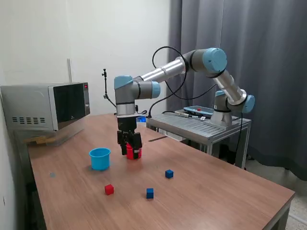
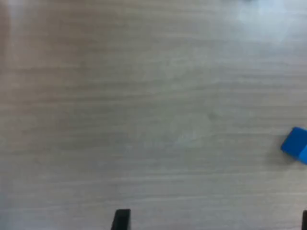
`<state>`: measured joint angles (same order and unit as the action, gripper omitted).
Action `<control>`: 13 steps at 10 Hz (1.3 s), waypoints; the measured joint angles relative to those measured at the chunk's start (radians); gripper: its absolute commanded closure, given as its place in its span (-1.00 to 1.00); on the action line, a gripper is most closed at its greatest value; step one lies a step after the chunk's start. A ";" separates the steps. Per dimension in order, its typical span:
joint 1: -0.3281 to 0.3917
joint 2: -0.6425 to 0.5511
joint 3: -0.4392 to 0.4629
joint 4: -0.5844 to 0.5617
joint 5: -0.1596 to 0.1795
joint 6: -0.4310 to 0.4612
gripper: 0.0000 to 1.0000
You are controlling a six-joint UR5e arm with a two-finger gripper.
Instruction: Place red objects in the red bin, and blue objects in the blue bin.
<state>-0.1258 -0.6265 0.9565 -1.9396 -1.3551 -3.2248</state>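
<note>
**Claw in the air in front of the red cup, three cubes loose on the table**

Exterior view: the arm reaches in from a metal side stand [image 1: 206, 125] and points straight down over the wooden table [image 1: 216, 187]. The claw [image 1: 130, 149] sits directly in front of the red cup [image 1: 134, 154], which shows only as a patch of red behind the black fingers. The fingers neither touch the cup nor hold anything.

The light-blue cup [image 1: 100, 158] stands upright just to the exterior view's left of the claw, apart from it, mouth open upward.

Three cubes lie on the table nearer the camera. A red cube [image 1: 109, 189] sits in front of the light-blue cup. One blue cube [image 1: 150, 193] rests to its right in the exterior view, and a second blue cube [image 1: 169, 174] lies further right and a little further back. All three are well apart from each other and from both cups. Only one red cube is visible.

A microwave [image 1: 48, 106] stands at the table's far left corner.

Wrist view: mostly bare wood grain, blurred. A blue cube [image 2: 296, 143] shows at the edge of the picture. Two dark fingertips [image 2: 121, 219] poke in at the frame edge, set wide apart with nothing between them.
</note>
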 measured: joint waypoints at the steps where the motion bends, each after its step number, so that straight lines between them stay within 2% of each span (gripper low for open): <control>1: 0.002 0.029 -0.036 0.002 0.000 -0.010 -1.00; 5: 0.004 0.105 -0.129 0.004 -0.001 -0.055 -1.00; 8: 0.007 0.173 -0.230 0.006 -0.001 -0.072 -1.00; 12: 0.013 0.228 -0.316 0.001 -0.011 -0.021 -1.00; 13: 0.014 0.241 -0.335 0.000 -0.025 0.006 -1.00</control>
<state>-0.1117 -0.3855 0.6217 -1.9395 -1.3804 -3.2185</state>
